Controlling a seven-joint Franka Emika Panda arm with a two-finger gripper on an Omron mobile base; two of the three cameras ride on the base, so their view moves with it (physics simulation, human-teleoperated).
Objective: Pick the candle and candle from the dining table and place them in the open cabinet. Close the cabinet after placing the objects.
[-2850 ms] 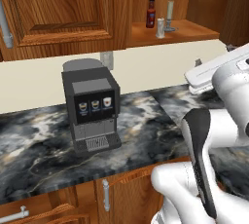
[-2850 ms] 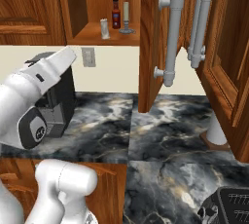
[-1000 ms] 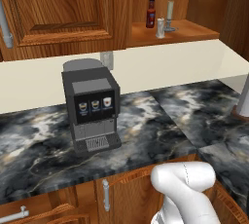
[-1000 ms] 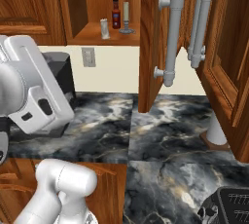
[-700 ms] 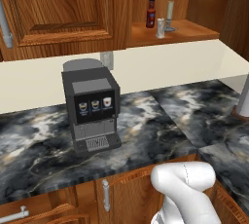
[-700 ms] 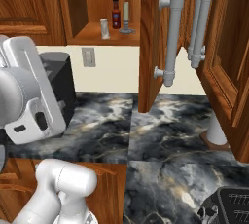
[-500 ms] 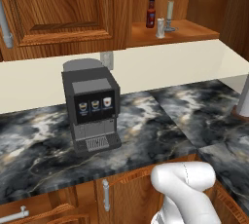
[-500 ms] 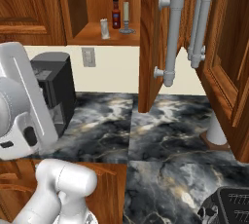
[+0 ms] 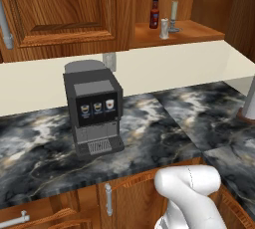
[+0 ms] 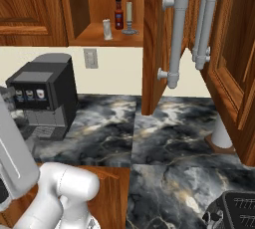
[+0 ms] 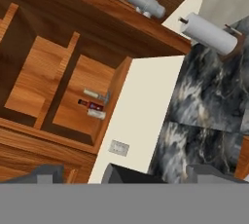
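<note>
Both candles stand on the shelf of the open cabinet [image 10: 94, 36]. The short stubby candle [image 10: 107, 29] is at the front; the tall thin candle [image 10: 129, 16] on its round base is behind to the right. The left base view shows the short candle [image 9: 164, 29] and tall candle [image 9: 174, 16] too. Seen rolled in the hand view, from far off, are the tall candle [image 11: 95, 94] and short candle [image 11: 96, 114]. The cabinet door [image 10: 157, 49] hangs open, edge-on, with its silver bar handle [image 10: 177, 39]. My gripper [image 11: 127, 177] is open with nothing between its fingertips. The dining table is out of view.
A red bottle with a dark cap [image 10: 118, 14] stands between the candles. A black coffee machine [image 9: 94, 108] sits on the marbled counter [image 9: 164, 133] under the cabinet. A paper towel roll [image 10: 219, 133] stands at the right. My arm [image 10: 15, 163] rises at the lower left.
In the right base view my arm has swung further left and down, uncovering the coffee machine. The candles, bottle and cabinet door have not moved.
</note>
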